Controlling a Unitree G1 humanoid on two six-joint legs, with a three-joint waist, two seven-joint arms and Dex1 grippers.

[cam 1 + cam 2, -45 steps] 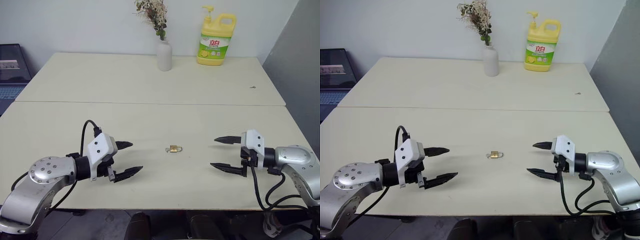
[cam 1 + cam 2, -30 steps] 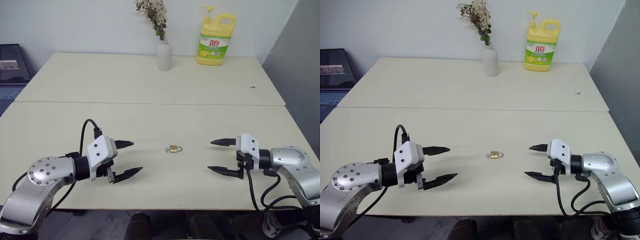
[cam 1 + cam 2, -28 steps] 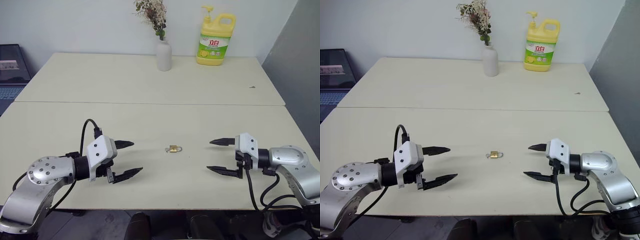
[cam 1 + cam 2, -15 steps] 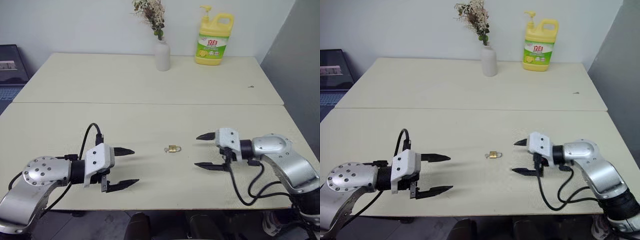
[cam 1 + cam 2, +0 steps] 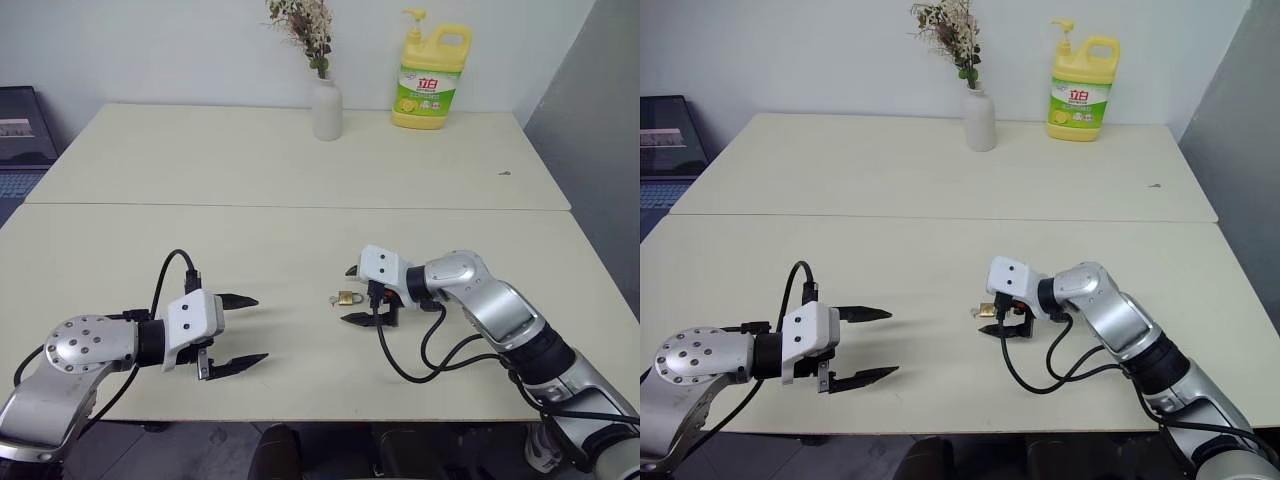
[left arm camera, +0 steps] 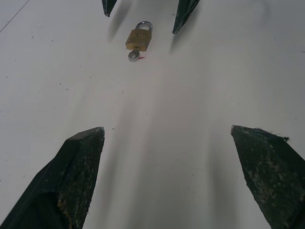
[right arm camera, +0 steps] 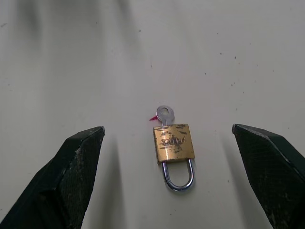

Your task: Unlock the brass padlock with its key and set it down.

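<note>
R gripper (image 5: 352, 295) jaws wide apart, straddling brass padlock (image 7: 174, 143), key (image 7: 165, 113) in. Centre on body, clamp square. L gripper (image 5: 244, 329) apart too, idle.

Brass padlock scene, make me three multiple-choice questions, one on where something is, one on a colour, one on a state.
1. Where is the brass padlock?
A. flat on the near table, between the open jaws of the right gripper
B. beside the white vase
C. in the left gripper

2. What colour is the detergent bottle?
A. blue
B. yellow
C. red

3. How is the padlock's shackle?
A. removed
C. swung open
B. closed, with the key in the body

Answers: 1 A, the right wrist view shows it lying between the two jaws, untouched. 2 B, yellow body with a green label. 3 B, both shackle legs enter the body.
</note>
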